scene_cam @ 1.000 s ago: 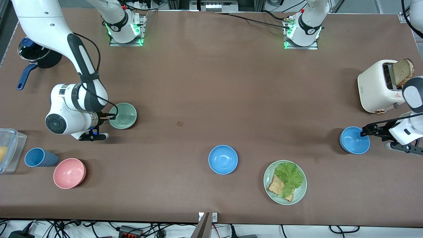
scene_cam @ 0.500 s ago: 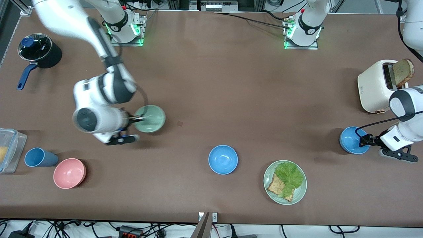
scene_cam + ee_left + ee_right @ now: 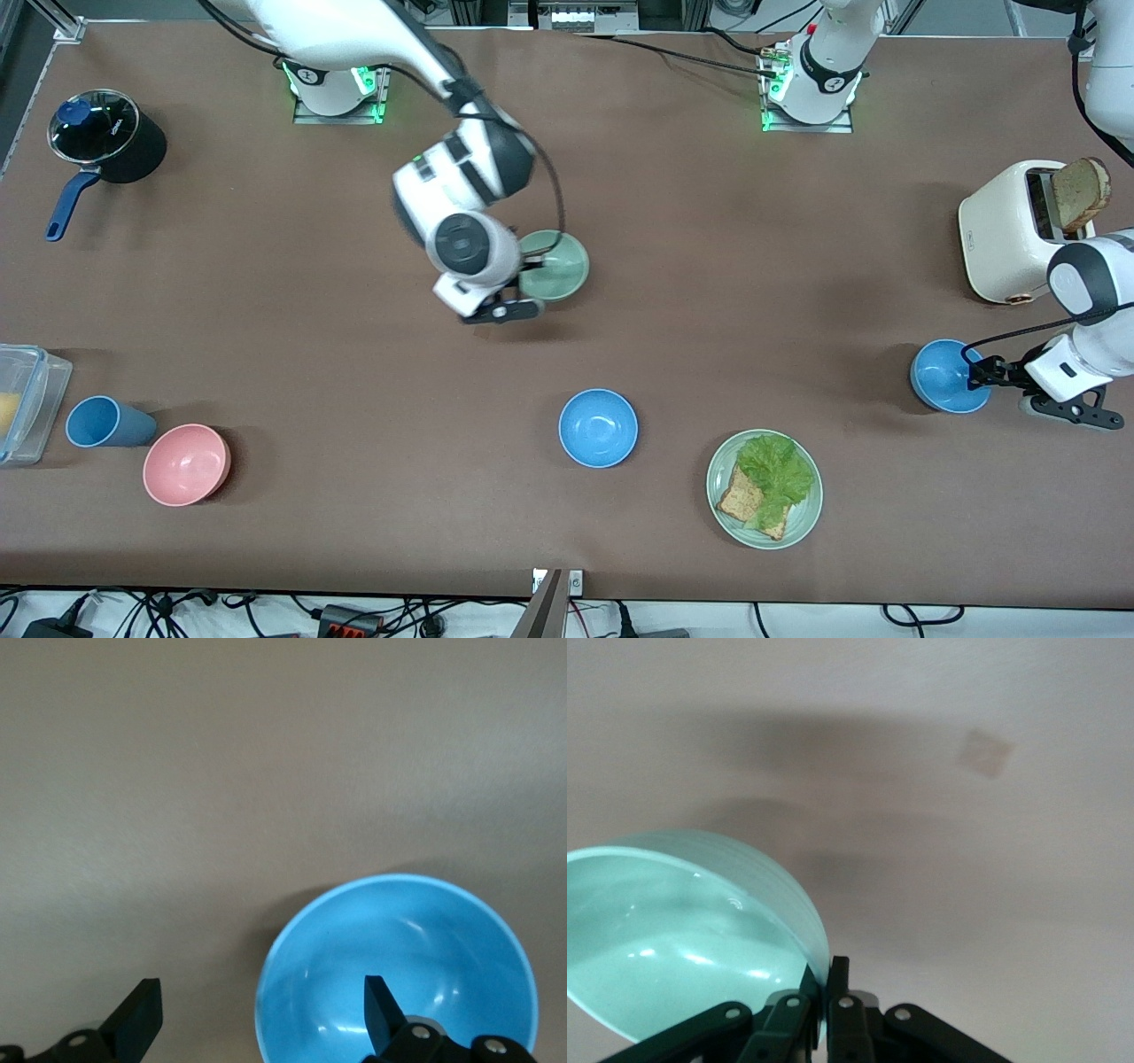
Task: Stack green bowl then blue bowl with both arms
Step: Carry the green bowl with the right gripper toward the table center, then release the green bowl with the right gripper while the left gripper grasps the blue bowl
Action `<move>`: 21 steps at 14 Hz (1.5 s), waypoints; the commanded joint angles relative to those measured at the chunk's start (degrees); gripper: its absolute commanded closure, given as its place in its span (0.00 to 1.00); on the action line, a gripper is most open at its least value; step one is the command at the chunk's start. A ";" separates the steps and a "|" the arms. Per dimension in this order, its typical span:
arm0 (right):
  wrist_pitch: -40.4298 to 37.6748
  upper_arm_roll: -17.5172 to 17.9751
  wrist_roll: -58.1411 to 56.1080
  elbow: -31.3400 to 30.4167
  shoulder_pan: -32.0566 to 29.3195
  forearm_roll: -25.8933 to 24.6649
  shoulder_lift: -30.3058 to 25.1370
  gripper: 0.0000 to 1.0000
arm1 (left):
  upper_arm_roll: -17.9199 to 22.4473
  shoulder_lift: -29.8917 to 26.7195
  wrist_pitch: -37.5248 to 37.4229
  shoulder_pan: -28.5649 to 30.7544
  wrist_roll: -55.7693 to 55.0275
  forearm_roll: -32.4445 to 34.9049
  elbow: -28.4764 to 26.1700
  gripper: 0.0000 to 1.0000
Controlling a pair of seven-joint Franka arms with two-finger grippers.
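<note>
My right gripper [image 3: 530, 266] is shut on the rim of the green bowl [image 3: 556, 265] and holds it tilted in the air over the middle of the table. In the right wrist view the pale green bowl [image 3: 673, 939] has its rim pinched in my right gripper [image 3: 830, 988]. My left gripper [image 3: 974, 372] is open at the blue bowl [image 3: 943, 377] near the left arm's end. In the left wrist view my left gripper [image 3: 261, 1019] straddles the rim of the blue bowl [image 3: 399, 974], one finger inside it and one outside. A second blue bowl [image 3: 598, 428] sits mid-table, nearer the camera.
A pale green plate [image 3: 802, 523] with lettuce and bread lies near the second blue bowl. A white toaster [image 3: 1010, 230] with bread stands at the left arm's end. A pink bowl [image 3: 186, 463], blue cup [image 3: 104, 422], clear container [image 3: 22, 399] and black pot [image 3: 106, 137] are at the right arm's end.
My right arm has carried the green bowl from the right arm's end to over the table's middle. My left gripper has come down toward the blue bowl's rim.
</note>
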 commanded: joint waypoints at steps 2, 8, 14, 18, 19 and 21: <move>3.57 -0.70 4.86 4.04 3.12 1.60 4.80 1.00 | -0.34 -0.22 2.61 0.42 0.63 1.33 -3.15 0.00; 7.62 -0.61 5.30 4.04 5.50 3.88 7.53 1.00 | -0.43 -0.05 4.19 1.81 0.81 1.33 -3.95 0.37; 6.74 -1.05 7.68 4.30 4.98 8.19 4.73 0.00 | -1.13 -0.05 3.58 2.26 0.72 1.33 -4.13 0.99; -0.01 -3.33 4.44 4.47 0.50 0.58 -3.61 0.00 | -3.14 -0.49 -3.62 2.88 6.16 0.36 -3.24 1.00; -0.20 -3.60 3.47 4.39 -0.73 -2.15 -5.72 0.00 | -3.59 -1.45 -4.85 2.88 6.17 0.27 -3.33 1.00; -0.29 -3.95 2.15 4.39 -4.15 -5.95 -8.28 0.00 | -4.20 -3.81 -9.67 2.79 6.35 0.19 -3.25 1.00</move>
